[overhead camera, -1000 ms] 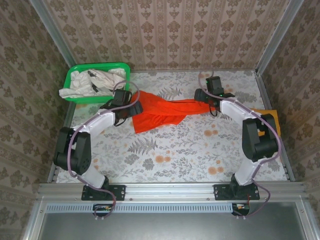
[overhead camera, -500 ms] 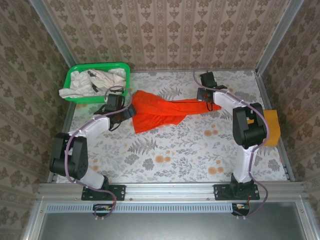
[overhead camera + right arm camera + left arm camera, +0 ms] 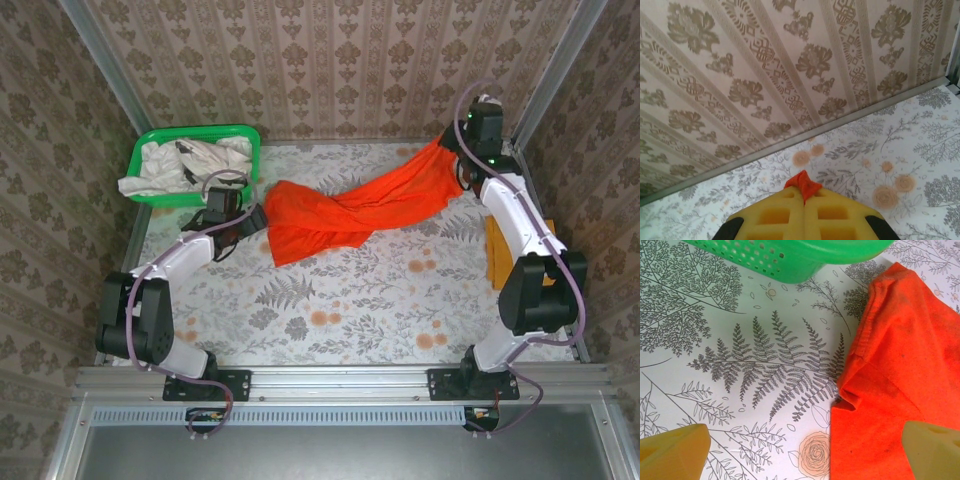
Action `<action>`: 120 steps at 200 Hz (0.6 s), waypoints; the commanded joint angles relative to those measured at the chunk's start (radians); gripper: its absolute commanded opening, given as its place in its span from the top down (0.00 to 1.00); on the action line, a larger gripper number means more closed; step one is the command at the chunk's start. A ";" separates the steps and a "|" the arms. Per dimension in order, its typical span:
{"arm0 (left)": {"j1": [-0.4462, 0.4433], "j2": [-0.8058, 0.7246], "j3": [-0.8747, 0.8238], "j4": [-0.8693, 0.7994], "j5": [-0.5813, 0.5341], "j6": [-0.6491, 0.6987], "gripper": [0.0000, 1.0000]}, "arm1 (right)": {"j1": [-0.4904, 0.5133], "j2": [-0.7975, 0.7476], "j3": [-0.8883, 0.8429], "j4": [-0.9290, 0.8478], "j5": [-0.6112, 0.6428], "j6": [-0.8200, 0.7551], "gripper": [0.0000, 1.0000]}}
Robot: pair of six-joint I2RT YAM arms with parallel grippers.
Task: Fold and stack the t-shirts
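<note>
- Floral-printed table [image 3: 330, 300] and patterned wallpaper frame your workspace.
- Your orange-red t-shirt [image 3: 340, 215] lies stretched across the upper middle of the top view. It runs from left of centre up toward the upper right corner.
- Your right gripper [image 3: 804, 200] is clamped on a corner of that shirt, with a red tip poking out between the yellow fingers [image 3: 775, 215]. In the top view it sits at the upper right, by the back wall.
- Your left gripper [image 3: 802, 455] stands wide open, gripping nothing, at the shirt's left edge. One finger is over cloth, the other over bare table.
- Off-white t-shirts [image 3: 190, 160] fill the green basket [image 3: 200, 129] at the upper left.
- A mustard yellow t-shirt [image 3: 497, 255] lies at the right edge.
</note>
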 commanded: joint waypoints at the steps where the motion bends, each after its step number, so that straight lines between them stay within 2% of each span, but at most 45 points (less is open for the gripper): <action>1: 0.006 0.003 -0.020 0.024 0.022 -0.007 0.01 | -0.028 0.039 0.032 0.000 -0.090 0.029 1.00; 35: -0.006 0.034 -0.024 0.046 0.059 -0.009 0.04 | -0.030 0.043 0.022 0.022 -0.131 0.032 1.00; 76: -0.101 0.171 0.065 0.033 0.077 0.004 0.11 | -0.033 0.097 0.035 0.029 -0.125 0.038 1.00; 120: -0.171 0.270 0.132 0.040 0.072 -0.030 0.18 | -0.049 0.304 0.269 -0.036 -0.106 0.036 1.00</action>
